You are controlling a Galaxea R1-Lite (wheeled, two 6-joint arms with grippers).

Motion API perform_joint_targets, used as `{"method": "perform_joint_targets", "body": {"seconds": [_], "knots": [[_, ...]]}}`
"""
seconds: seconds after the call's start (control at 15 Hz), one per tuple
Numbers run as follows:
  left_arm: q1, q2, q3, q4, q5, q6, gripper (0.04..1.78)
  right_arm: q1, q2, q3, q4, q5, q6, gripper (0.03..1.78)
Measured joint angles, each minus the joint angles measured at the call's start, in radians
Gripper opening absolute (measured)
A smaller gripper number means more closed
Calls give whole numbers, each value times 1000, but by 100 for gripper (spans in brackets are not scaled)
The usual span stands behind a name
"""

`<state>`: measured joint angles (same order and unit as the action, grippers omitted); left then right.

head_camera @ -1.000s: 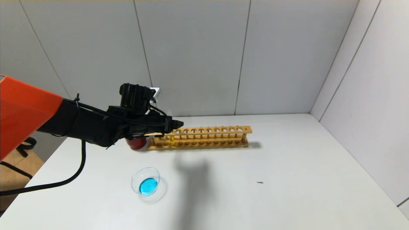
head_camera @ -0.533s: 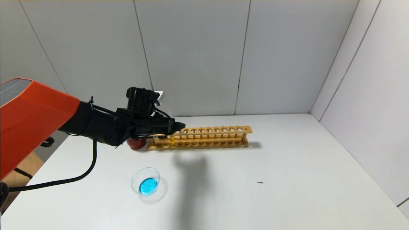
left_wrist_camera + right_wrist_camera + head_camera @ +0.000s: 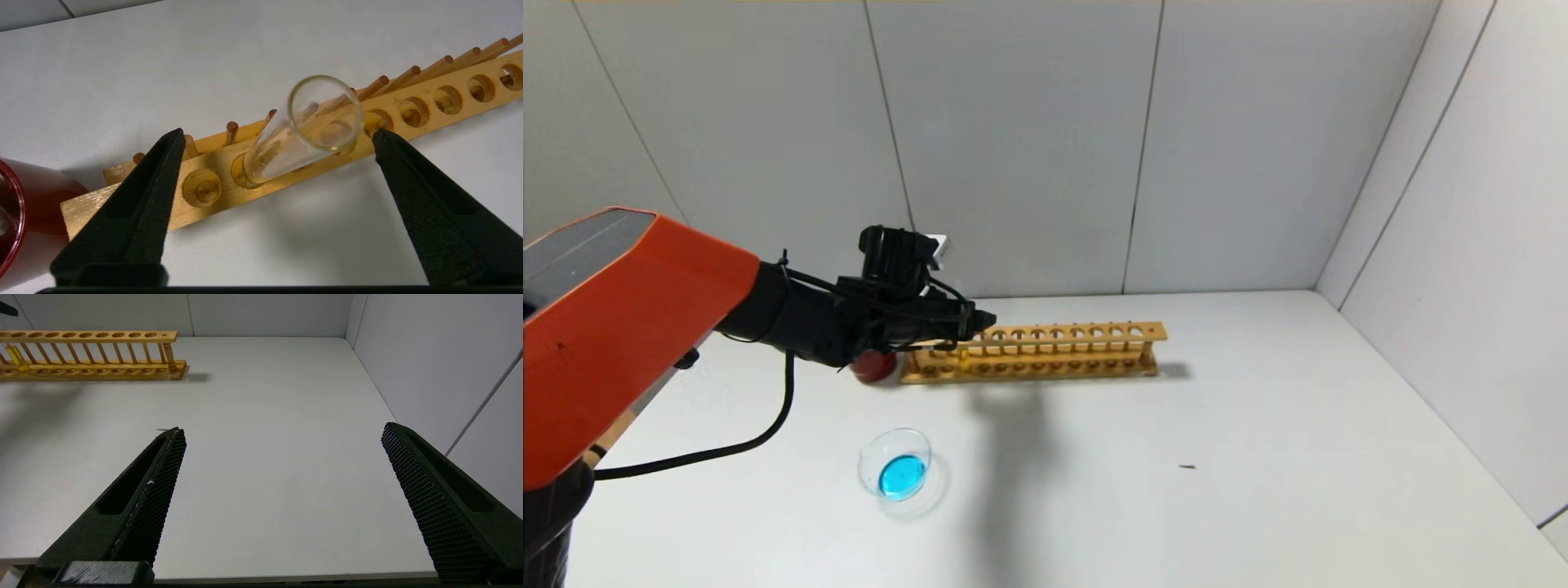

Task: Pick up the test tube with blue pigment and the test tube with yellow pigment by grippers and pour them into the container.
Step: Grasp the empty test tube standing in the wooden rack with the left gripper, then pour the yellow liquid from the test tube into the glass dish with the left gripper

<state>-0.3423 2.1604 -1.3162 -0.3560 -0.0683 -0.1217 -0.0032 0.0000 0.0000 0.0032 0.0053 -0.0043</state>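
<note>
Yellow-pigment test tube (image 3: 302,130) stands in a hole near the left end of the wooden rack (image 3: 1062,351), between the spread fingers of the left gripper (image 3: 278,136), neither finger touching it. A dark red cup (image 3: 872,366) sits just beside that rack end. The container (image 3: 896,465), holding blue liquid, lies nearer the robot on the white table (image 3: 1258,457). The right gripper (image 3: 282,435) hangs with fingers apart above bare table, well away from the rack.
</note>
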Motion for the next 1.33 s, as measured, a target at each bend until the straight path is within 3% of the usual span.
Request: {"method": "perform_joint_targets", "body": {"seconds": [0.2, 0.4, 0.53, 1.33], "knots": [[-1, 29, -27, -1, 8, 0, 115, 0, 0, 0, 0, 0, 0, 175], [-1, 39, -32, 4, 12, 1, 58, 0, 0, 0, 0, 0, 0, 175], [2, 41, -33, 4, 15, 2, 35, 0, 0, 0, 0, 0, 0, 175], [3, -42, -87, 58, 29, 51, 32, 0, 0, 0, 0, 0, 0, 175]]}}
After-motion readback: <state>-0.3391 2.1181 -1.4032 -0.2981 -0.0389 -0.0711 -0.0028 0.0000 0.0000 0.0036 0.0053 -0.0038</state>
